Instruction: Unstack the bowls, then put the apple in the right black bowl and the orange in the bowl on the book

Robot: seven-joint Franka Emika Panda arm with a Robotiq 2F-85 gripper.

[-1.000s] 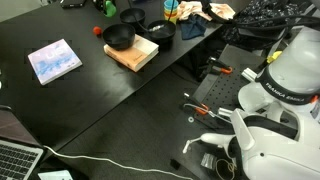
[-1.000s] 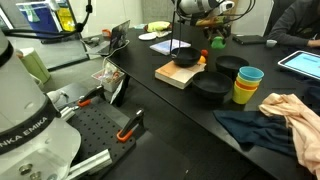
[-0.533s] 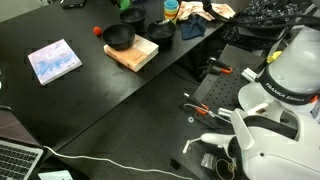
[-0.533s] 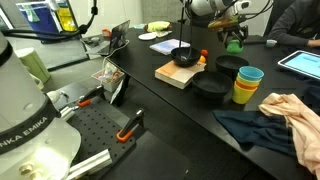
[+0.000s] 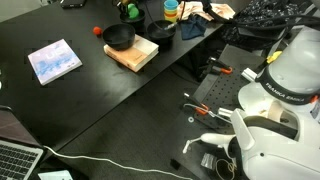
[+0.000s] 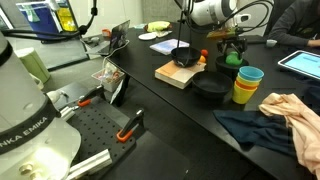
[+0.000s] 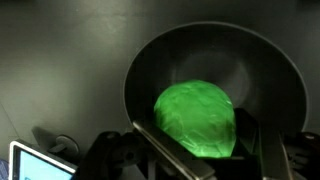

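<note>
Green apple [image 7: 195,120] centred over black bowl [image 7: 150,55], rim clear.

Matt black bowl [image 7: 180,55], creased green apple [image 7: 195,120], matt dark table [image 5: 100,100]

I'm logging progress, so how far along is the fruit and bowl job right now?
Done: the bowls are unstacked, one bowl sitting on the book. In hand: the gripper holds the apple over another black bowl. Left: release it, then put the orange, which I can see on the table, into the book's empty-looking bowl.
</note>
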